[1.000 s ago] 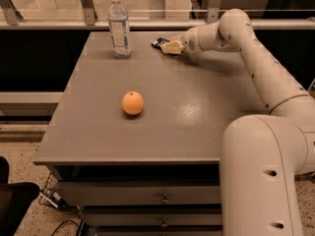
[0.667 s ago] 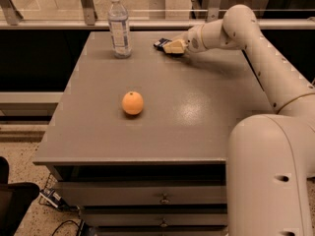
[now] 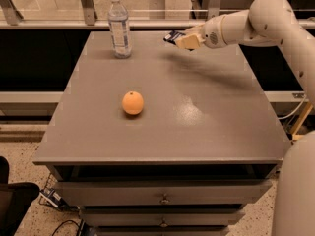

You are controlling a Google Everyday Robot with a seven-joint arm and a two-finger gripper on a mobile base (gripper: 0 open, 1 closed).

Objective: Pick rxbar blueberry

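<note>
The rxbar blueberry (image 3: 172, 36), a small flat bar in a dark navy wrapper, sticks out to the left of my gripper (image 3: 183, 39) at the far side of the grey table (image 3: 206, 127). The gripper is shut on the bar and holds it a little above the tabletop, with a shadow under it. The white arm reaches in from the right. Most of the bar is hidden by the pale fingers (image 3: 188, 42).
A clear water bottle (image 3: 119, 26) stands upright at the far left of the table. A round orange (image 3: 133, 103) lies left of the middle. A glass railing runs behind the table. Drawers sit below the front edge.
The gripper has risen off the tabletop and shifted slightly right, with the bar in it. The bottle and the orange have not moved.
</note>
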